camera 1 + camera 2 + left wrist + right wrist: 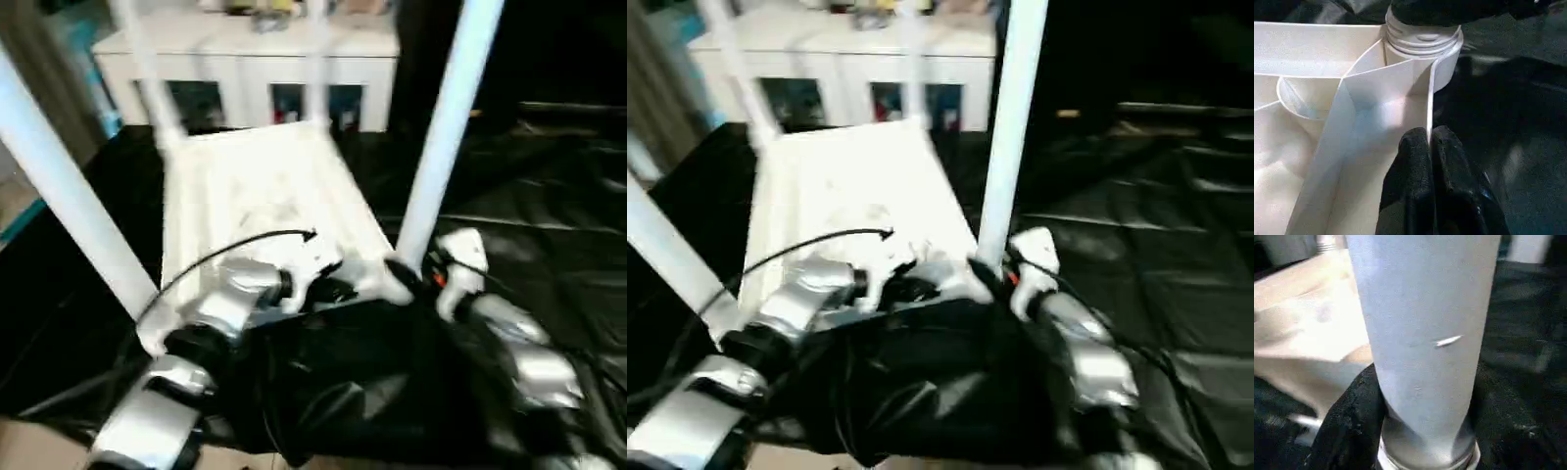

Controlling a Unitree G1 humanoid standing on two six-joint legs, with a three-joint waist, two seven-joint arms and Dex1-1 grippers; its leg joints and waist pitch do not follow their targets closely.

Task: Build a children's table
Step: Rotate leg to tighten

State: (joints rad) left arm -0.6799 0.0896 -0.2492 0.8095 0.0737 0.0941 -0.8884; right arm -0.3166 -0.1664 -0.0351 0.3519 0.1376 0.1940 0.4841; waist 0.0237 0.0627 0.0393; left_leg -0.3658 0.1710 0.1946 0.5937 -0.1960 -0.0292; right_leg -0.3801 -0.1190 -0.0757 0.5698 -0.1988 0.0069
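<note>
Children's table (pixel 265 196) sits upside down: left gripper (pixel 1428 142) pinches its rim wall, right gripper (pixel 1422 431) wraps 1 leg (pixel 446 127); best keep that leg straight while twisting.

Dim room, motion-blurred head views, glare on black sheeting (pixel 549 245) — sharper wrist close-ups

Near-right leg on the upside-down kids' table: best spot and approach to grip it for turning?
Grip the near-right leg low on its round shaft, just above the threaded collar at the corner socket, coming from the near side with one finger on each side. It stands nearly upright, and the tube is bare there. The right gripper already straddles that spot.
</note>
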